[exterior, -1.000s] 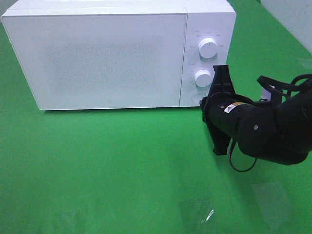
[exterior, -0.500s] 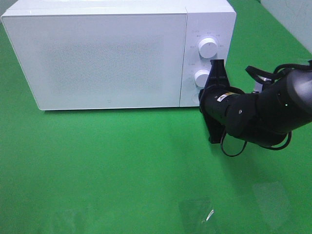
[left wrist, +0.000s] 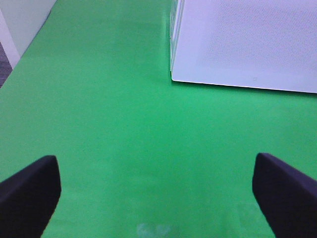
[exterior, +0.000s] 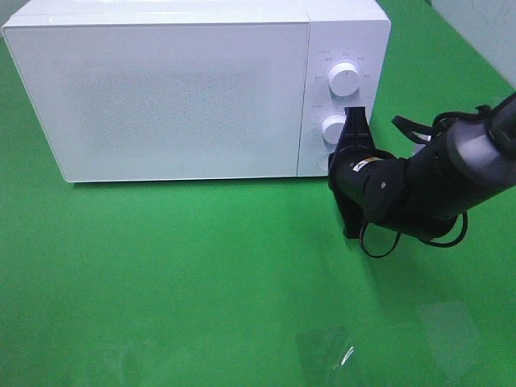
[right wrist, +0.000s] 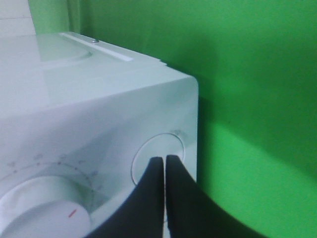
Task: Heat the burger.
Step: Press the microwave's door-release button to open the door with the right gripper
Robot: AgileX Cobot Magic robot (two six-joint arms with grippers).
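The burger is out of sight in every view, and what stands here is the white microwave [exterior: 185, 89], upright at the back of the green tabletop [exterior: 201, 282], its frosted door [exterior: 161, 97] shut, with an upper dial [exterior: 344, 79], a lower dial [exterior: 334, 128] and a round button [right wrist: 148, 151] down its right-hand panel.

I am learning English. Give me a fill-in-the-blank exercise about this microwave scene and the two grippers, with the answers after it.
1. The door of the microwave is ____.
2. The right gripper is ____, with its tips at the round button.
3. The left gripper is ____ and holds nothing.
4. The table cover is ____ in colour.

Missing words: closed; shut; open; green.
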